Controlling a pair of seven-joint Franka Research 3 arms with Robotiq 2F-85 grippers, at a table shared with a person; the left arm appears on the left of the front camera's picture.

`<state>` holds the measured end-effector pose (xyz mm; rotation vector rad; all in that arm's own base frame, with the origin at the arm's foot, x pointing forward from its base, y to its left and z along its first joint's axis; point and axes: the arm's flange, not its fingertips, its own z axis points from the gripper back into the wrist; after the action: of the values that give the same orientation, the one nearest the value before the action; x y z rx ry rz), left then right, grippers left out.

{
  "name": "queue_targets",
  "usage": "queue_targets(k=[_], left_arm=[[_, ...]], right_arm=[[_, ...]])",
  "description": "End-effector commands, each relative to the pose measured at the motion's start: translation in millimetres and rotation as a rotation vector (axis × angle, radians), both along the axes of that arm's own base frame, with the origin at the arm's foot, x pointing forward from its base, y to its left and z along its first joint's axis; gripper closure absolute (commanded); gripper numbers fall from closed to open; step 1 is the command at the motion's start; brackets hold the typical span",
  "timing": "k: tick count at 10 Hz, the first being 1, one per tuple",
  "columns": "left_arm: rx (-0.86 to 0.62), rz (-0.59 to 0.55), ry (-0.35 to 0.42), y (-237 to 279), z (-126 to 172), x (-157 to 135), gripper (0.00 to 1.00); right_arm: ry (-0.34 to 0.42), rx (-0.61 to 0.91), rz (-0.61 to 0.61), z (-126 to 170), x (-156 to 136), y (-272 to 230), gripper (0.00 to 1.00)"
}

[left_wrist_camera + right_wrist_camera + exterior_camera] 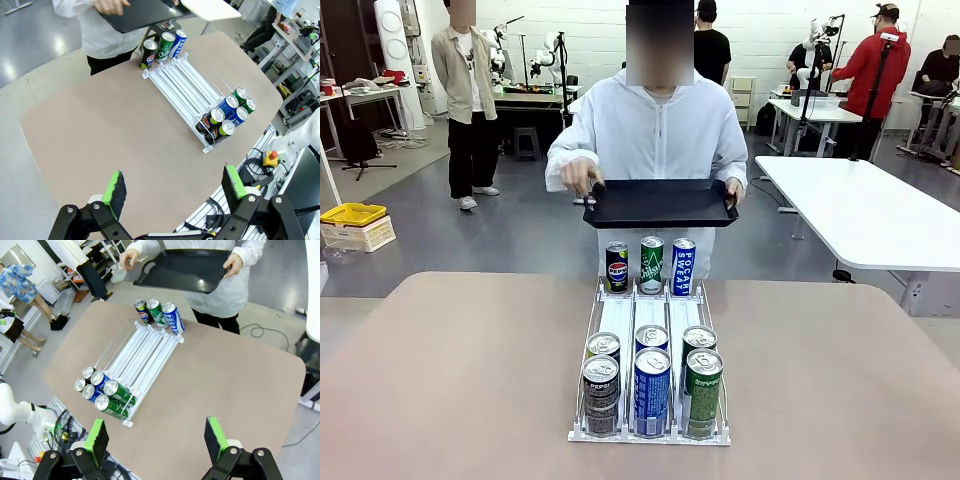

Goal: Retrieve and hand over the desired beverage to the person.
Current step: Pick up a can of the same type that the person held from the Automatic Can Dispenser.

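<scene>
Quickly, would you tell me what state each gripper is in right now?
Left gripper: open, holding nothing.
Right gripper: open, holding nothing.

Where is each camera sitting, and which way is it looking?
Front view: sits on the robot's side of the table, looking across the can rack at the person holding a black tray.
Left wrist view: rides the left arm, looking down past the open left gripper at the table.
Right wrist view: rides the right arm, looking down past the open right gripper.
Shared: both wrist views show the can rack, tray and person.
</scene>
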<state>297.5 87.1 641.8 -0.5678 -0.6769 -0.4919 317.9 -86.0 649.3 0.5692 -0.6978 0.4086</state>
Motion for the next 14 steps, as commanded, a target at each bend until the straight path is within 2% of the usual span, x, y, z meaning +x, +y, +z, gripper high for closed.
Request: queue_targets(k=[1,14], left_arm=[[-0.002,-0.018,-0.014,1.7,-0.6,-0.5,0.0],[-0.002,-0.018,-0.014,1.7,-0.6,-0.5,0.0]], right_arm=[[-0.006,0.018,0.018,-0.1,1.9,-0.3,0.0],[-0.006,0.018,0.018,-0.1,1.9,-0.3,0.0]])
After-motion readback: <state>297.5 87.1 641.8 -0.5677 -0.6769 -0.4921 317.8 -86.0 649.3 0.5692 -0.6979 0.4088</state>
